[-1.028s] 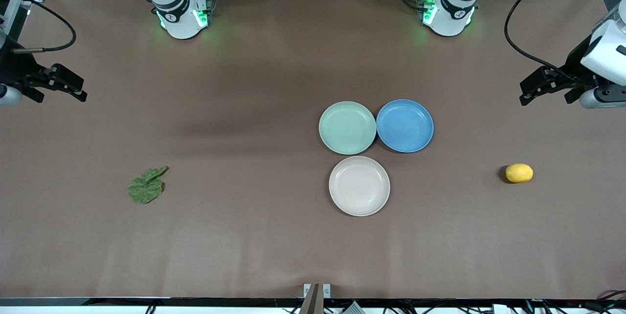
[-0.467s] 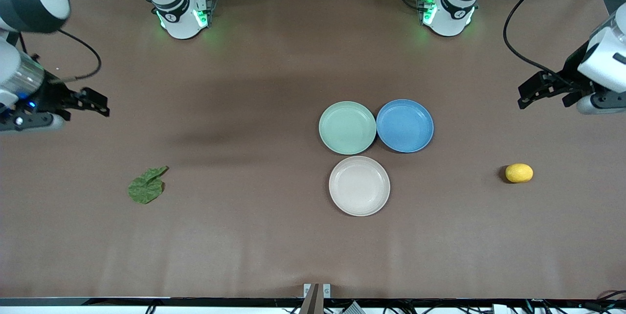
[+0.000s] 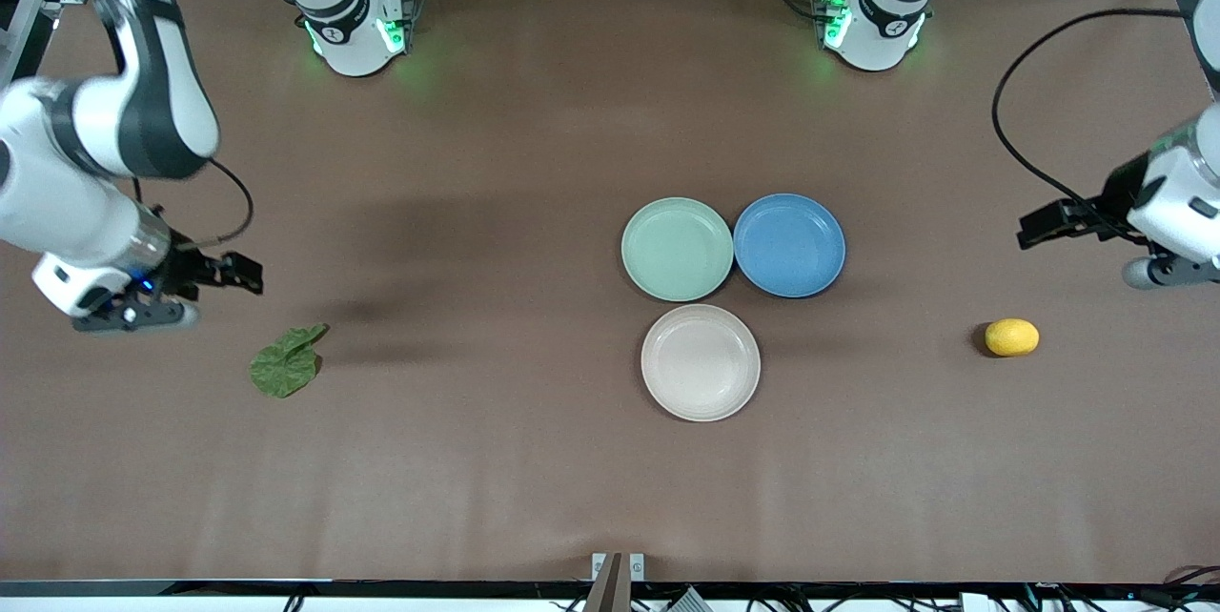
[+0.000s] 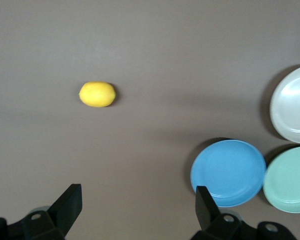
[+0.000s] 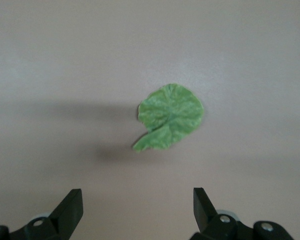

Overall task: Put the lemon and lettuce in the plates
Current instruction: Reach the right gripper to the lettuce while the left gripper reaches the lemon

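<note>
Both my grippers have come down, the right gripper [image 3: 250, 273] spread empty above bare table near the crinkled lettuce [image 3: 284, 364], the left gripper [image 3: 1032, 229] spread empty above bare table near the smooth oval lemon [image 3: 1011, 337].

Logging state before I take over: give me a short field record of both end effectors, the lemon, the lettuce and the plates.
left end effector: open, empty, over bare table by the lemon
right end effector: open, empty, over bare table by the lettuce
lemon: on table, left arm's end
lettuce: flat on table, right arm's end
mint plate: empty, beside blue plate
beige plate: empty, nearest the front camera
</note>
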Robot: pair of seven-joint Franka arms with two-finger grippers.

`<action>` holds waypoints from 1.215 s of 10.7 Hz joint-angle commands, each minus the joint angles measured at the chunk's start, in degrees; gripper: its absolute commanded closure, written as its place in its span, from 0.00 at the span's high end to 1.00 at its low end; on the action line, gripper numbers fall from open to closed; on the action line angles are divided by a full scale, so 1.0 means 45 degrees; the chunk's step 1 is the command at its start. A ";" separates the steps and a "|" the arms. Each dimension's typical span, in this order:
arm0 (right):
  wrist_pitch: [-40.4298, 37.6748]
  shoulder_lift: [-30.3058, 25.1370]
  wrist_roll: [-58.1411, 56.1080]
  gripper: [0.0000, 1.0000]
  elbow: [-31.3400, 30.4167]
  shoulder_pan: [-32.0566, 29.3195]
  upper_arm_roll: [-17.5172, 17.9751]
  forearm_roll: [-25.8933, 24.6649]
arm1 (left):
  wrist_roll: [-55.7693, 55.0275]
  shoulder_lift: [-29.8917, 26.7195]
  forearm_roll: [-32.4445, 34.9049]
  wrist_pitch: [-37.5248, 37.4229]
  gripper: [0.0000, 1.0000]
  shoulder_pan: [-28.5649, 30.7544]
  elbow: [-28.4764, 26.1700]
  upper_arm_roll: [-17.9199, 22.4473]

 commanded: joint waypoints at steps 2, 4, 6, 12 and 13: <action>0.2017 0.2549 -0.0202 0.98 0.0506 -0.0219 0.0036 0.0182 | 0.0556 0.0435 0.0617 0.3778 1.00 0.1148 -0.2775 -0.0069; 0.3811 0.3995 -0.0436 0.97 0.0508 -0.0647 0.0036 0.0163 | 0.0536 0.0784 0.0617 0.6301 1.00 0.1443 -0.4518 -0.0069; 0.4054 0.4353 -0.0749 0.91 0.0468 -0.0687 0.0036 0.0182 | -0.0027 0.1973 0.0598 0.7518 1.00 0.1795 -0.4603 -0.0049; 0.3761 0.4529 -0.0729 0.00 0.0643 -0.0667 0.0075 0.0182 | -0.4184 0.3734 0.0597 0.9728 1.00 0.2128 -0.4409 -0.0049; 0.3683 0.4510 -0.0730 0.00 0.0664 -0.0629 0.0075 0.0182 | -0.4616 0.4046 0.0578 1.0001 1.00 0.2108 -0.4234 -0.0049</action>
